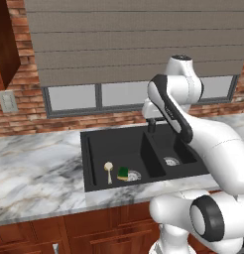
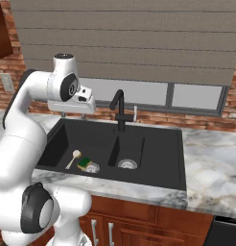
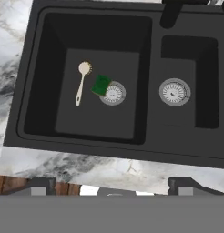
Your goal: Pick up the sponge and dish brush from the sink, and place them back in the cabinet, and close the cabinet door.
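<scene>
The black double-basin sink (image 1: 86, 149) (image 2: 182, 158) (image 3: 27, 91) is set into the counter. In its left basin the cream dish brush (image 1: 108, 171) (image 2: 74, 158) (image 3: 81, 83) lies beside the sponge (image 1: 123, 173) (image 2: 84, 164) (image 3: 101, 84), green side up, against the round drain. My gripper (image 3: 114, 186) (image 2: 73, 113) hangs open and empty high above the sink's front left, well apart from both. A reddish-brown part of the cabinet (image 1: 6, 44) (image 2: 1, 33) shows at the upper left; whether that is its door I cannot tell.
A black curved faucet (image 2: 120, 109) (image 1: 151, 126) rises behind the basin divider. Marble counter (image 1: 34, 173) (image 2: 211, 168) spreads on both sides. Behind are a brick wall, a shaded window (image 1: 134, 44) and a wall outlet (image 1: 7, 101). Wooden drawers (image 2: 139, 226) sit below.
</scene>
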You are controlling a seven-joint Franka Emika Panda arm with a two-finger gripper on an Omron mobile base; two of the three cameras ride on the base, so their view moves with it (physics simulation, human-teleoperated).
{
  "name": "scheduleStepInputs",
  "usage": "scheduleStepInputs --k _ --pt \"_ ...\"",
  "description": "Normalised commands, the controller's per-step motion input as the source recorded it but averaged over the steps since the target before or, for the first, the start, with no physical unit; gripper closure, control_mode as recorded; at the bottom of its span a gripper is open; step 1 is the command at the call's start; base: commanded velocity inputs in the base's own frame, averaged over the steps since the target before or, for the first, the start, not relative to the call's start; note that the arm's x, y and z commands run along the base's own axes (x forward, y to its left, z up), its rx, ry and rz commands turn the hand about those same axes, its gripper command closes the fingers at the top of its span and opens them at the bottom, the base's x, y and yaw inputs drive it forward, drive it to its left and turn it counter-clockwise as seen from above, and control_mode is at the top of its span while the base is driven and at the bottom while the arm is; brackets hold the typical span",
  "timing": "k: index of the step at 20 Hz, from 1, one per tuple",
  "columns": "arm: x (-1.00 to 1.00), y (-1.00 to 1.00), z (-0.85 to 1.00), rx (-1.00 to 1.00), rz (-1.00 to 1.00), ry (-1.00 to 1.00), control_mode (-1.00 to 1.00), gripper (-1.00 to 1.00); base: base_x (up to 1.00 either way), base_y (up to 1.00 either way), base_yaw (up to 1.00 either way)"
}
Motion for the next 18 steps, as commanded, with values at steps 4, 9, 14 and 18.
scheduleStepInputs --k 4,9,14,18 --pt "0.10 0.21 -0.18 0.02 -0.05 0.04 -1.00 -1.00 0.00 0.00 0.00" --pt "0.15 0.28 -0.36 0.00 -0.06 0.04 -1.00 -1.00 0.00 0.00 0.00" --pt "0.21 0.25 -0.50 0.00 -0.06 0.00 -1.00 -1.00 0.00 0.00 0.00" --pt "0.26 0.16 -0.47 0.00 -0.06 0.00 -1.00 -1.00 0.00 0.00 0.00"
